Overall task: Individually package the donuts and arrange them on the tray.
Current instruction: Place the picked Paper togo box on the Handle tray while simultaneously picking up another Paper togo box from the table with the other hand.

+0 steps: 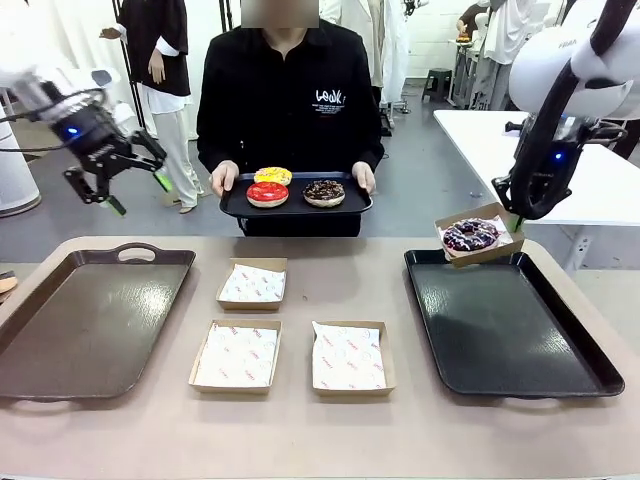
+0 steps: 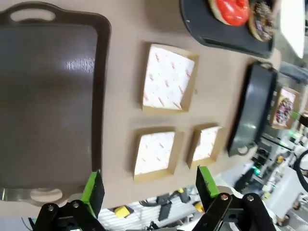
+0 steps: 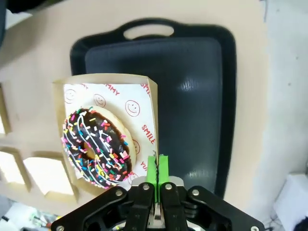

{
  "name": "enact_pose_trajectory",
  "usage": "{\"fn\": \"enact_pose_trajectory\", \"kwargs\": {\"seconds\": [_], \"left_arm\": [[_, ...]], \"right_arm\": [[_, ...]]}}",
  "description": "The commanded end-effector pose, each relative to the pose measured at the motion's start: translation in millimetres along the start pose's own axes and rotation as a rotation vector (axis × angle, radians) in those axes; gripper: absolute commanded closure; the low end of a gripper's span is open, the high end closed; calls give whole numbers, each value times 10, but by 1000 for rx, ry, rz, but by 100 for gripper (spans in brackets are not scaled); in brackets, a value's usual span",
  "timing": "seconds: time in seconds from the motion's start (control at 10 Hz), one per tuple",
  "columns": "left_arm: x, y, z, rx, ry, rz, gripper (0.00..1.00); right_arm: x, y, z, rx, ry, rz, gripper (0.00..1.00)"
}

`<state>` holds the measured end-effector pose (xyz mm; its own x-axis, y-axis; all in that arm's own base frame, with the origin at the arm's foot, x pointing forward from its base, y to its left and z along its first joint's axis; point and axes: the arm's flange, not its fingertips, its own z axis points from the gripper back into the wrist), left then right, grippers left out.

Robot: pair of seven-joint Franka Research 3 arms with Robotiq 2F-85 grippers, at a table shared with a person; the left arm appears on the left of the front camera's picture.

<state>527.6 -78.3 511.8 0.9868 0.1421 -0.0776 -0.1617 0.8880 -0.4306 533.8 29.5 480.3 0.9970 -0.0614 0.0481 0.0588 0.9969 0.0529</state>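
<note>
Grey floor (image 1: 420,200), white side table (image 1: 475,140), small stool (image 1: 438,78) far back

left tool (image 1: 141,195) spread wide, right tool (image 3: 157,166) clamped

Three donuts (image 1: 268,193) on tray (image 1: 296,209); fourth (image 1: 470,235) boxed

L tray (image 1: 80,320) & R tray (image 1: 500,330) bare inside; 3 boxes (image 1: 236,355) crowd table mid; person's tray (image 1: 296,209) blocks far edge
</note>
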Motion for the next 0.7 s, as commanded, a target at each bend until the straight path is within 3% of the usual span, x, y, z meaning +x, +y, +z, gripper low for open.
{"fn": "enact_pose_trajectory", "kwargs": {"seconds": [0.0,0.3,0.4,0.6], "left_arm": [[259,-213,-250,170,-31,30,0],[439,-413,-699,277,-53,45,0],[444,-446,-847,302,-73,37,0],[473,-513,-1130,300,-135,24,0]], "right_arm": [[89,-59,-178,42,-15,13,99],[93,-86,-319,54,-35,3,99],[124,-43,-286,16,3,-7,99],[124,-43,-286,16,3,-7,99]]}}
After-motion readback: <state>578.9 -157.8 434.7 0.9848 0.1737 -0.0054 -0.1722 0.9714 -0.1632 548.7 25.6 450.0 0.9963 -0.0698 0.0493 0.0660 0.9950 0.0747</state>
